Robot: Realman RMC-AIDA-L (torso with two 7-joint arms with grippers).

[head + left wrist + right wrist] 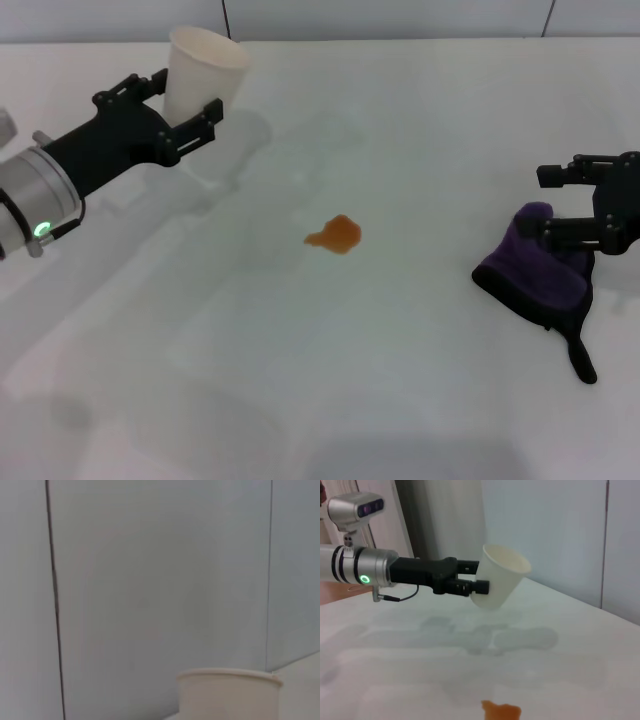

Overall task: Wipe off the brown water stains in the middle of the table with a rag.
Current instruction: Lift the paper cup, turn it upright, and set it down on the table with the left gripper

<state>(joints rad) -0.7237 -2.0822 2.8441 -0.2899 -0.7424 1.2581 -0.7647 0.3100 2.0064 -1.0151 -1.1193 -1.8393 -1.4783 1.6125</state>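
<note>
Rag (540,265) under right end effector (547,204), stains (337,236) mid-table (400,380).

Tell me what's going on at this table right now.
The left hand holds a white paper cup tilted in the air over the far left of the table. A small brown stain sits in the middle, not yet wiped. The right hand is above the purple rag lying on the right side, its fingers spread in the air, apparently about to pick it up.
</note>
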